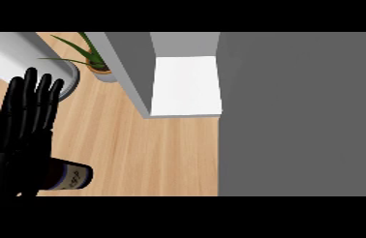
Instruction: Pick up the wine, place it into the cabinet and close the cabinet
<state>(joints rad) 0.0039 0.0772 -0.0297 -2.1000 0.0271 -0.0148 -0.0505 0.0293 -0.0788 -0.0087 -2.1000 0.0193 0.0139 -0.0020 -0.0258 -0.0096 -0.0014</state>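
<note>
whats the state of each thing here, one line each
black left hand: open, fingers straight
grey cabinet with white inside: open, nothing seen inside
dark wine bottle with pale label: upright, partly behind that hand, outside the cabinet
spiky green plant in tan pot: upright

In view there is one black hand [25,130], one dark wine bottle [73,177], one potted plant [93,58], one open cabinet [136,67] with one white shelf [187,84] inside, one pale round object [28,55], and one wooden surface [143,150].
</note>
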